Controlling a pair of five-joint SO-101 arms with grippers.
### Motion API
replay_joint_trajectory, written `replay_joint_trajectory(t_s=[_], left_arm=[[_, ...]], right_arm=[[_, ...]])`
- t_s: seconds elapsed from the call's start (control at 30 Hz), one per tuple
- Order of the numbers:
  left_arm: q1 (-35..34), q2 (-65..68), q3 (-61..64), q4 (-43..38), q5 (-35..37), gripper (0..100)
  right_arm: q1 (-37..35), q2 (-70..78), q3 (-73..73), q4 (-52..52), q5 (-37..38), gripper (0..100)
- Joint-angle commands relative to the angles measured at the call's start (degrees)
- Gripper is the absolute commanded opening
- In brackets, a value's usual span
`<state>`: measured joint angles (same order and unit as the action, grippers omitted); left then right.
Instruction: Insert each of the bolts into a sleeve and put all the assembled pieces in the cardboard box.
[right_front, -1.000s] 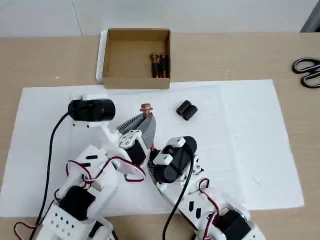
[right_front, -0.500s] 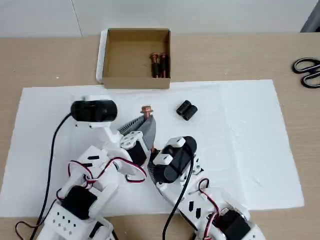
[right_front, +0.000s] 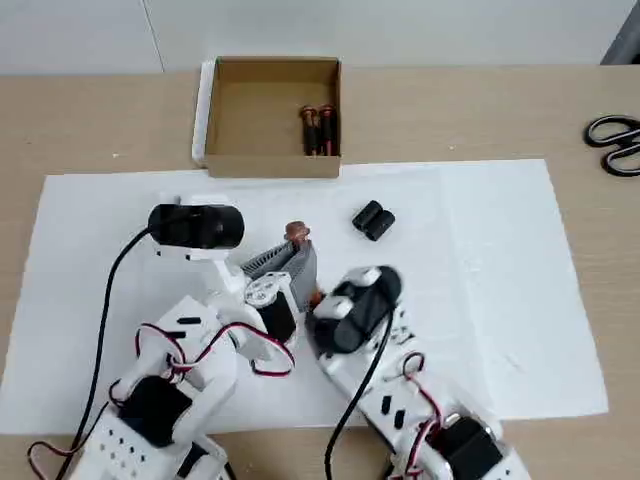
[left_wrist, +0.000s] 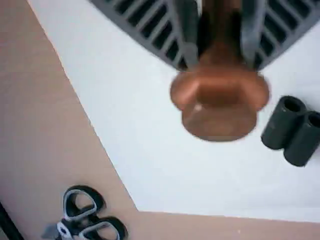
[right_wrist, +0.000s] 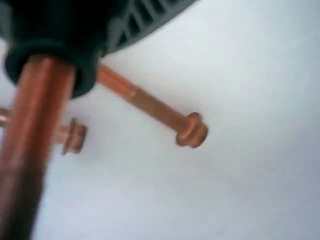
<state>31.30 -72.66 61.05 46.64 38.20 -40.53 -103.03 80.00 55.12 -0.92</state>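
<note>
My left gripper (right_front: 292, 252) is shut on a copper bolt (right_front: 296, 233), whose flanged head (left_wrist: 220, 100) sticks out beyond the grey fingers (left_wrist: 185, 30). The bolt's shaft (right_wrist: 30, 150) enters a black sleeve (right_wrist: 50, 47) held in my shut right gripper (right_front: 318, 296), close beside the left one over the white paper. Two loose black sleeves (right_front: 373, 220) lie together on the paper a little to the right. Two more loose bolts (right_wrist: 150, 107) (right_wrist: 70, 135) lie on the paper under the left arm. The cardboard box (right_front: 270, 166) at the back holds two assembled pieces (right_front: 318, 130).
A white paper sheet (right_front: 480, 280) covers the middle of the wooden table. Scissors (right_front: 615, 143) lie at the far right edge, off the paper. The right half of the sheet has free room.
The left gripper with its bolt has drawn back toward the right gripper, and the right arm has shifted slightly up and right. The two grippers now sit closer together.
</note>
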Motion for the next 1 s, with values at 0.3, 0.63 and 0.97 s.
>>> replay_joint_trajectory(t_s=[0.3,0.63,0.97], left_arm=[[1.14,-0.26,-2.77,6.24,-1.05,1],[5.36,-0.26,1.36,6.24,-1.05,1],[5.45,-0.26,5.85,6.59,-2.90,1]], right_arm=[[1.80,-0.31,-0.79,-1.80,-0.44,0.3],[1.80,-0.31,-1.14,-1.89,-0.35,0.3],[1.80,-0.31,-1.14,-5.05,2.81,0.3]])
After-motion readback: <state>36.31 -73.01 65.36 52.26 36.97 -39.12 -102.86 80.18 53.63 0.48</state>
